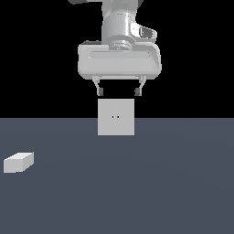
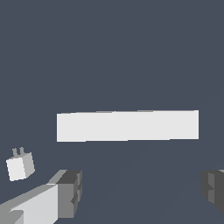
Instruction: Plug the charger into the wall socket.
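The charger (image 1: pixel 18 162) is a small white block lying on the dark grey floor at the exterior view's left. In the wrist view the charger (image 2: pixel 20 166) shows two short prongs on one end. The wall socket (image 1: pixel 116 117) is an upright light-grey square plate with two tiny dark holes, standing at the centre. In the wrist view the socket (image 2: pixel 127 125) appears as a long pale bar seen from above. My gripper (image 1: pixel 119 92) hangs open and empty above the socket's upper edge, far from the charger. Its fingers (image 2: pixel 70 192) stand wide apart.
The dark grey floor (image 1: pixel 160 183) spreads across the lower half of the exterior view, with black background behind. Nothing else stands on it.
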